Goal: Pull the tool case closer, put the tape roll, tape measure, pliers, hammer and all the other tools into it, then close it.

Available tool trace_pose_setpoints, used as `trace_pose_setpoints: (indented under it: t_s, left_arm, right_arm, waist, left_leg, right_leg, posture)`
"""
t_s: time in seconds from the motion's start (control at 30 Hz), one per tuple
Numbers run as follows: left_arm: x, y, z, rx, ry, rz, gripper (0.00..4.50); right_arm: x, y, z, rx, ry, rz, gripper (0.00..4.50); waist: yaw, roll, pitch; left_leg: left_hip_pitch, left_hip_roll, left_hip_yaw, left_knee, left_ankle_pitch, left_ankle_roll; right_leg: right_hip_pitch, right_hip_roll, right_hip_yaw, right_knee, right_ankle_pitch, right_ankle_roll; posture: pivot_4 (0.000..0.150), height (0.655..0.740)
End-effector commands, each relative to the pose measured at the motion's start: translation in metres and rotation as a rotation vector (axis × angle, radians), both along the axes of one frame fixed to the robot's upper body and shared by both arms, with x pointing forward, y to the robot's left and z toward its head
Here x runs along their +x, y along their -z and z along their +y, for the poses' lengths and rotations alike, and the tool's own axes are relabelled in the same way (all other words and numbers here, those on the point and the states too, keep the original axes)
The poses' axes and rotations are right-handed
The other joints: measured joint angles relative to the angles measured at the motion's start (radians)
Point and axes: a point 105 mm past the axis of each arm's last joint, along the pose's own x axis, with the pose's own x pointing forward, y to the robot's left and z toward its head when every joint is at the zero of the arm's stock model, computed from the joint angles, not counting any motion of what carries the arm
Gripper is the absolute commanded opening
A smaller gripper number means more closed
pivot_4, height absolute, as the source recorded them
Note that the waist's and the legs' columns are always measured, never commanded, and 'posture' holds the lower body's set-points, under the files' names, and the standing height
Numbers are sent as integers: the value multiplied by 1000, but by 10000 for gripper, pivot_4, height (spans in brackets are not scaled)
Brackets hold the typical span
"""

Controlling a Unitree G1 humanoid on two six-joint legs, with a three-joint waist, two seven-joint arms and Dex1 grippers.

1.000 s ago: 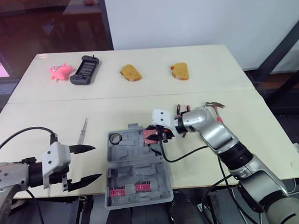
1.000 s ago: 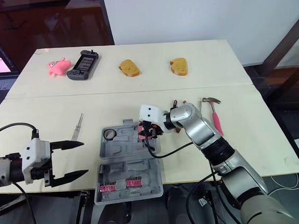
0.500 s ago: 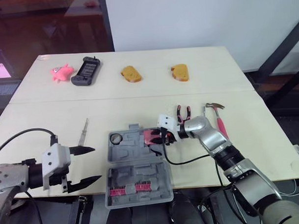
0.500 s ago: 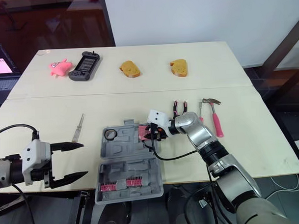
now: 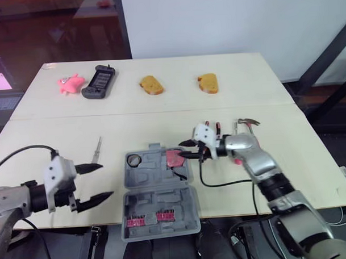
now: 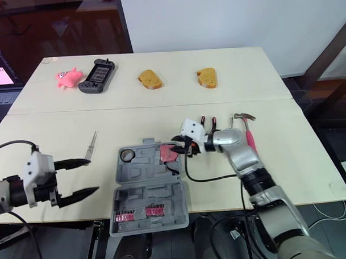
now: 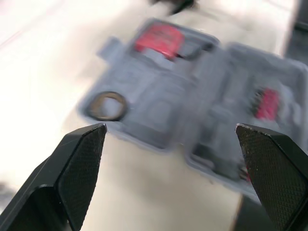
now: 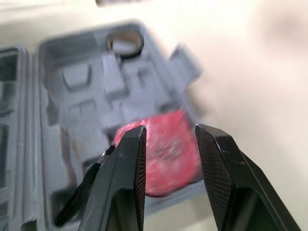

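Looks like the tail of the tape measure [image 5: 174, 158] drop — sits in the open tool case [image 5: 164, 195], just beyond the spread, empty right end effector [image 5: 184, 149]. Same wide-open story at the left end effector [image 5: 105, 179] (holding nothing). Next up: swing to the pliers [image 5: 213, 127], pinch squarely. No readable labels.

The two head eyes look forward and down from well above the pale wooden table [image 5: 139, 125]; each wrist camera faces the open grey plastic tool case [image 7: 192, 110] from close by; all four views share that case.
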Motion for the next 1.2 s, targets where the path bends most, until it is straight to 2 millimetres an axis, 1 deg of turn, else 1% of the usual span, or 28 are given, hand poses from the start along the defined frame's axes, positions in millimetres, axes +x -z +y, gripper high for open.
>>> trace_pose_setpoints:
  t_s: [0.03,0.1,0.17,0.2,0.23,0.33,0.37,0.43,0.47,0.5,0.57,0.67,0.77,0.93,1.03,1.07,1.1,1.17,1.2]
  left_arm:
    - [-9,-2,12,-24,-22,-16,45000]
    - [-8,1,22,-39,-89,-32,45000]
    - [-11,7,31,-57,-140,-39,45000]
    - [-12,9,35,-76,-169,-46,45000]
    - [-14,13,43,-90,-208,-56,45000]
    - [-23,19,66,-131,-313,-80,45000]
    - [-25,19,75,-143,-353,-93,45000]
    - [-28,19,100,-165,-467,-125,45000]
    - [-29,17,111,-196,-520,-139,45000]
    - [-29,15,119,-229,-562,-146,45000]
    - [-31,13,131,-271,-619,-150,45000]
    - [-38,14,141,-249,-637,-140,45000]
    - [-41,13,145,-240,-645,-142,45000]
    - [-39,15,136,-244,-619,-138,45000]
    - [-35,13,123,-287,-574,-121,45000]
    - [-34,13,116,-287,-539,-107,45000]
    - [-33,13,111,-284,-516,-97,45000]
    - [-21,3,94,-316,-443,-98,45000]
    - [-13,-4,78,-318,-370,-95,45000]
  right_arm:
    - [-7,-28,-35,14,95,-32,25870]
    - [-15,-37,-56,49,171,-20,34990]
    - [-27,-42,-81,64,253,-21,44473]
    - [-33,-43,-92,84,290,-12,44473]
    - [-42,-39,-105,85,332,-4,44473]
    - [-61,-32,-135,153,460,38,44473]
    - [-67,-28,-143,157,493,45,44473]
    - [-80,-18,-161,165,568,52,44473]
    - [-88,-12,-170,166,603,52,44473]
    - [-94,-8,-176,178,636,67,44473]
    - [-107,1,-190,177,692,85,44473]
    - [-120,10,-206,162,749,97,44473]
    - [-114,5,-211,167,768,80,44473]
    - [-97,-11,-201,215,744,68,44473]
    - [-90,-34,-183,343,716,81,44473]
    - [-89,-42,-176,381,697,89,44473]
    - [-88,-47,-171,401,686,96,44473]
    - [-86,-63,-150,418,609,106,44473]
    - [-86,-70,-138,416,566,112,44473]
  waist:
    - [0,-1,0]
    - [4,0,0]
    - [5,-1,0]
    - [5,-1,0]
    - [5,-1,0]
    - [3,-2,-1]
    - [1,-2,-1]
    - [1,-2,-1]
    - [1,-2,-1]
    - [1,-3,-1]
    - [2,-3,-1]
    - [1,-3,-1]
    - [-4,-4,-2]
    - [0,-4,-2]
    - [3,-4,-2]
    - [3,-4,-2]
    - [3,-4,-2]
    - [4,-4,-2]
    - [6,-4,-2]
  left_leg:
    - [0,0,0,0,0,0]
    - [0,0,1,0,0,0]
    - [0,0,0,0,0,0]
    - [0,0,0,0,0,0]
    - [0,0,0,0,0,0]
    - [0,0,1,0,0,0]
    - [0,0,1,0,0,0]
    - [0,0,1,0,0,0]
    - [0,0,1,0,0,0]
    - [1,0,1,0,0,0]
    - [0,0,1,1,0,0]
    - [0,0,2,1,0,0]
    - [1,0,2,0,-1,-1]
    - [1,0,3,0,-1,-1]
    - [1,0,3,0,-1,-1]
    - [0,0,3,0,-1,-1]
    - [1,0,3,0,-1,-1]
    - [1,0,2,0,-1,-1]
    - [1,0,2,0,-1,-1]
  right_leg:
    - [0,0,0,0,0,0]
    - [0,-1,0,-1,-2,-3]
    - [0,-1,0,-1,-2,-3]
    - [0,0,0,-1,-2,-3]
    - [0,-1,0,-1,-2,-3]
    - [1,-1,1,-2,-2,-3]
    - [1,-1,1,-2,-2,-3]
    - [1,-1,1,-3,-2,-4]
    - [1,-1,1,-2,-4,-7]
    - [1,-1,1,-3,-4,-7]
    - [1,-1,1,-3,-5,-7]
    - [2,-1,1,-3,-5,-7]
    - [2,-1,1,-4,-4,-8]
    - [1,-1,2,-3,-4,-8]
    - [1,-1,2,-4,-4,-8]
    - [1,-1,2,-4,-4,-8]
    - [1,-1,2,-4,-4,-8]
    - [2,-1,2,-4,-4,-8]
    - [2,-1,2,-4,-4,-8]
  posture:
    - [1500,7400]
    - [1500,7400]
    - [1500,7400]
    - [1500,7400]
    - [1500,7400]
    - [1500,7400]
    - [1500,7400]
    - [1500,7400]
    - [1500,7400]
    - [1500,7400]
    - [1500,7400]
    - [1500,7400]
    - [1500,7400]
    - [1500,7400]
    - [1500,7400]
    - [1500,7400]
    - [1500,7400]
    - [1500,7400]
    - [1500,7400]
